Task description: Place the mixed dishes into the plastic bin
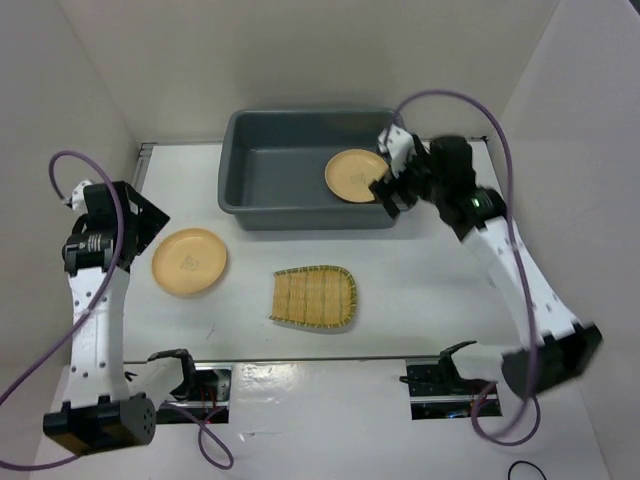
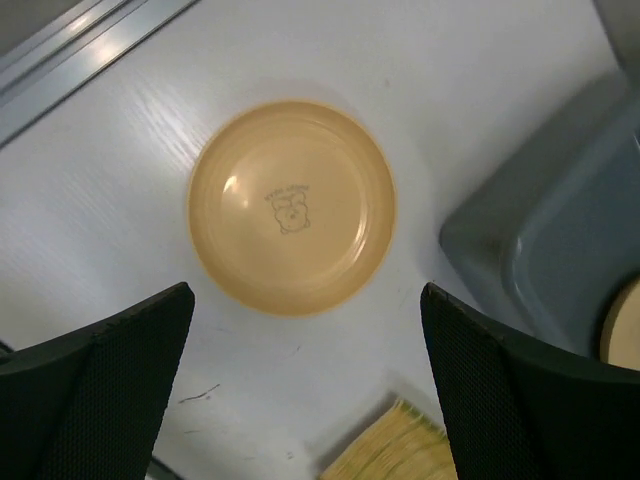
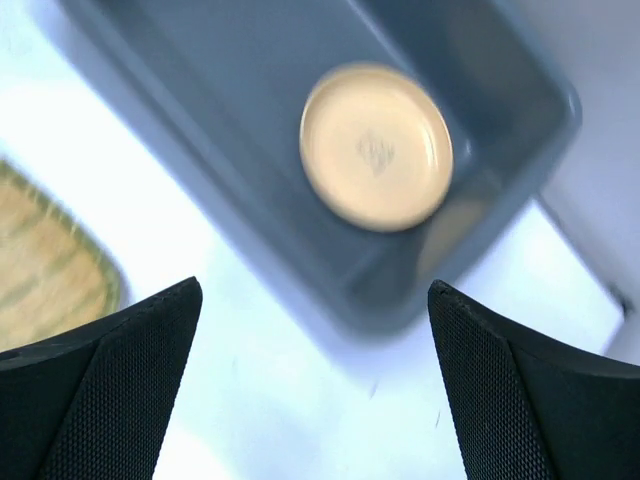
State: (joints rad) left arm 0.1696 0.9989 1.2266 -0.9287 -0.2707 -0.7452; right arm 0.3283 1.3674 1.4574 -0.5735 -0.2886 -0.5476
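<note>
The dark grey plastic bin [image 1: 245, 190] stands at the back middle of the table. One yellow-orange plate [image 1: 354, 174] lies inside it at the right end, also in the right wrist view [image 3: 376, 147]. My right gripper [image 1: 388, 170] is open and empty, above the bin's right end [image 3: 200, 130] beside that plate. The second plate [image 1: 189, 262] lies on the table at the left, centred in the left wrist view [image 2: 291, 208]. My left gripper [image 1: 150, 222] is open and empty above it. The woven tray [image 1: 313, 297] lies on the table in front of the bin. The clear glass is out of view.
White enclosure walls close in the back and both sides. A metal rail [image 1: 320, 360] runs along the near table edge and another along the left edge [image 2: 80, 50]. Purple cables loop from both arms.
</note>
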